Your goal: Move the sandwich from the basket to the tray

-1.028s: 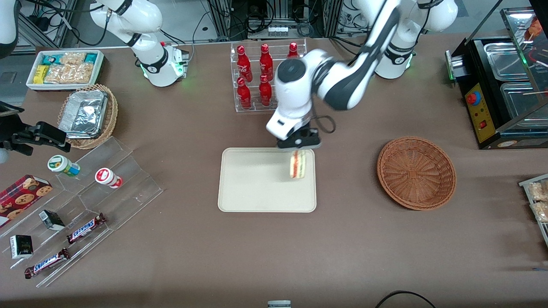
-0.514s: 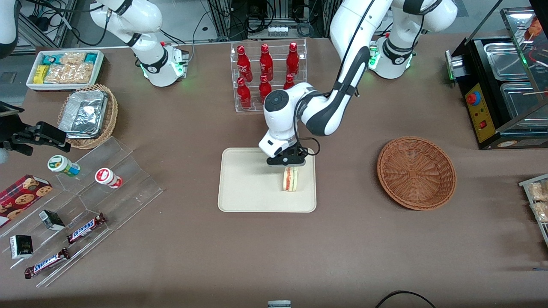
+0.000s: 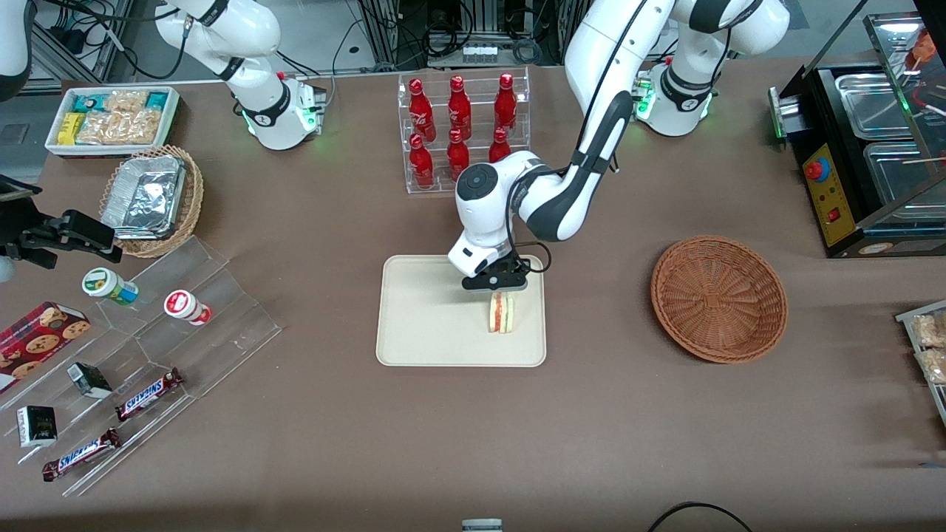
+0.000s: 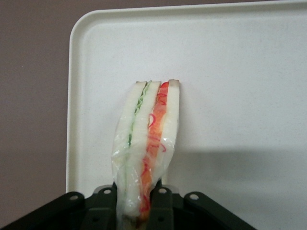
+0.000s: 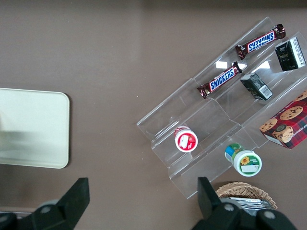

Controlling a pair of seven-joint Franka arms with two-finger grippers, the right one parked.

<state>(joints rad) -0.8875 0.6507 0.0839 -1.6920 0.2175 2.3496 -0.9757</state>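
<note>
Over the tray (image 3: pixel 414 332), claw (image 3: pixel 499 292) is clamping one end of the plastic-wrapped sandwich (image 3: pixel 501 313), which is standing on edge, seemingly touching down; looking soft, light, crushable, so gripping across bread faces

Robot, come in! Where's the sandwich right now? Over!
Tool low over tray, shut on sandwich. Sandwich on edge, over the tray. Basket empty. Nothing in the way.
</note>
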